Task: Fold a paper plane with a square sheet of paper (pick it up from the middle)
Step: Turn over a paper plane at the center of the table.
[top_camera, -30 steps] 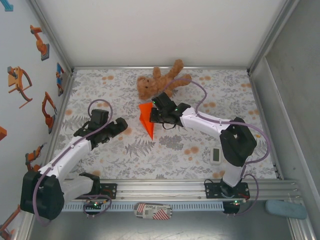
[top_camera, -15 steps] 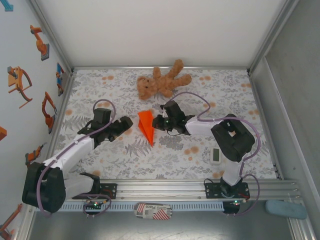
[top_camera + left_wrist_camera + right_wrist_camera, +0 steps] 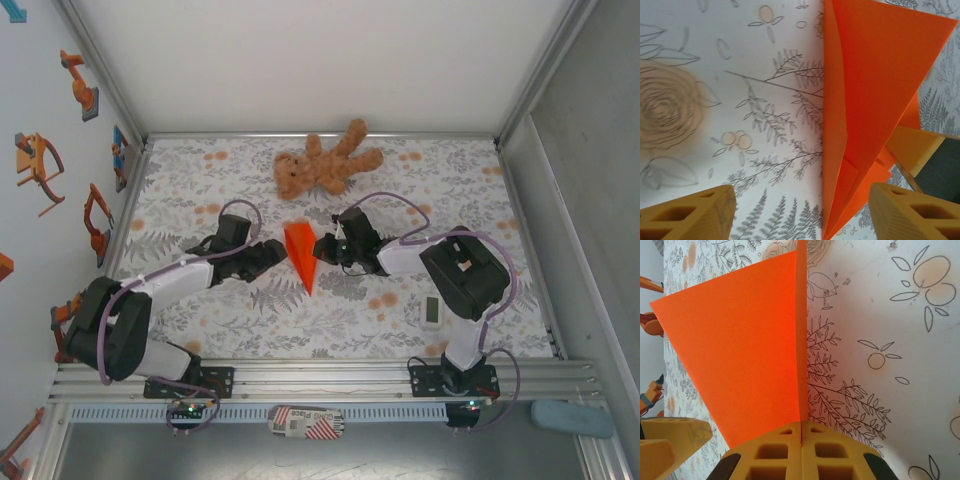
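Grey-and-tan floral cloth covers the surface [image 3: 180, 180] in the top view. At centre left of that frame the left gripper [image 3: 272, 258] lies low over the cloth, pointing right, its jaws parted. The left wrist view shows its yellow fingertips [image 3: 695, 215] at the bottom corners with a wide gap between them. The bright orange folded paper plane [image 3: 865, 85] stands in the right part of that gap, close to the right-hand fingertip, but contact cannot be made out. In the top view the paper plane [image 3: 300, 255] sits mid-frame between the two grippers, a slim dart pointing toward the bottom edge. Just right of it the right gripper [image 3: 322, 248] points left, jaws clenched on the plane. The right wrist view shows its yellow pads [image 3: 775, 455] pressed together with the paper rising from the seam. At upper centre lies a brown plush teddy bear [image 3: 320, 165], apart from the plane. A small white rectangular gadget [image 3: 432, 310] rests at lower right.
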Robot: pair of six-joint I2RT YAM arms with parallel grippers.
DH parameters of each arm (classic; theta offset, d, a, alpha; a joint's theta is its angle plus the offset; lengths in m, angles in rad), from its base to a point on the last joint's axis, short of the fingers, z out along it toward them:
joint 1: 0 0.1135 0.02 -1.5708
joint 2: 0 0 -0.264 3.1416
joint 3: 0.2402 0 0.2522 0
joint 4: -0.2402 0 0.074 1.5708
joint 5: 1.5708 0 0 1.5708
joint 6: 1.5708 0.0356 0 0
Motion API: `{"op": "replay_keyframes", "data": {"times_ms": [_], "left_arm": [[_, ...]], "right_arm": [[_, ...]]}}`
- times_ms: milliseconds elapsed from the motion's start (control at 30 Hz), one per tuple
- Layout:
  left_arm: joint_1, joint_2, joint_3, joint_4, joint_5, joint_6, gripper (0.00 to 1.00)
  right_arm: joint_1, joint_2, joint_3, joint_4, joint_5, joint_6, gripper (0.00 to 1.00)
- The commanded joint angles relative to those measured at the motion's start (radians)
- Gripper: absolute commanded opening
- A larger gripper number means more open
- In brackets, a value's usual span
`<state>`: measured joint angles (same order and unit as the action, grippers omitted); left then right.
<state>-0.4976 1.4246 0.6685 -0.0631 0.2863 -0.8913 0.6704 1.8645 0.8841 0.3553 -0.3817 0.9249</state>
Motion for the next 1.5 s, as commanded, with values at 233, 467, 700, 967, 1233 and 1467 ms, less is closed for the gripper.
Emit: {"op": "replay_keyframes", "data": {"times_ms": [233, 467, 700, 967, 1233, 1467], "left_arm": [[-0.043, 0.144, 0.143, -0.018, -0.007, -0.018, 0.48], [-0.045, 0.218, 0.188, -0.018, -0.005, -0.012, 0.28], [-0.045, 0.268, 0.228, -0.009, 0.001, 0.002, 0.14], [-0.045, 0.283, 0.238, -0.022, 0.004, 0.024, 0.05], [-0.045, 0.286, 0.239, -0.026, 0.013, 0.04, 0.03], [-0.045, 0.288, 0.239, -0.03, 0.017, 0.048, 0.02]], "right_arm": [[-0.009, 0.018, -0.012, 0.04, -0.023, 0.01, 0.0], [-0.01, 0.025, -0.01, 0.041, -0.029, 0.012, 0.0], [-0.016, 0.027, -0.003, 0.04, -0.035, 0.014, 0.0], [-0.031, 0.028, 0.024, -0.027, -0.028, -0.024, 0.13], [-0.042, 0.051, 0.071, -0.088, -0.034, -0.072, 0.23], [-0.06, 0.059, 0.087, -0.09, -0.043, -0.091, 0.22]]}}
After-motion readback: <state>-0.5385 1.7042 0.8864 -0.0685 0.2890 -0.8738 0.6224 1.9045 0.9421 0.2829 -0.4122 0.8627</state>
